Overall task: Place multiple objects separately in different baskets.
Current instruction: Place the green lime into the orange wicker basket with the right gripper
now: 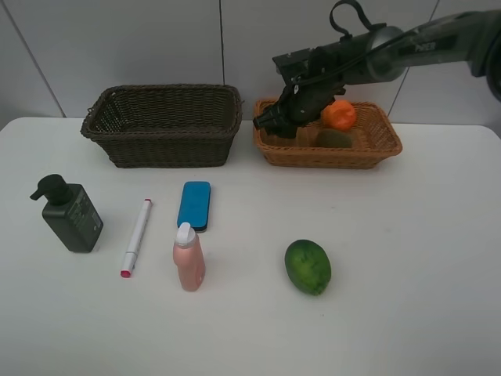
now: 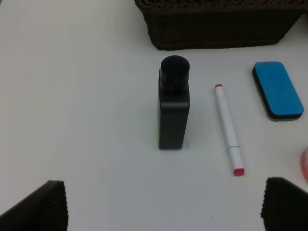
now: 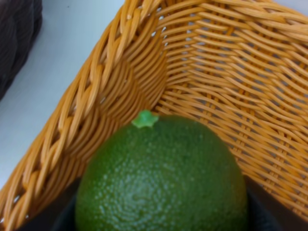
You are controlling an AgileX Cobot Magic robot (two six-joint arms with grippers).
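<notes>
Green and pebbly, the fruit (image 3: 161, 178) is clamped in the right end effector (image 1: 278, 117) over the orange-tan basket (image 3: 216, 72) at the far edge of the tabletop (image 1: 407, 235); the left end effector (image 2: 161, 207) gapes wide, holding nothing.

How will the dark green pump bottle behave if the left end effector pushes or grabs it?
Probably tips if pushed high: the dark green pump bottle stands upright, taller than its base is wide. Its flat sides look rigid, so a squeeze across them should hold. Fill level is not visible, so weight is uncertain.
</notes>
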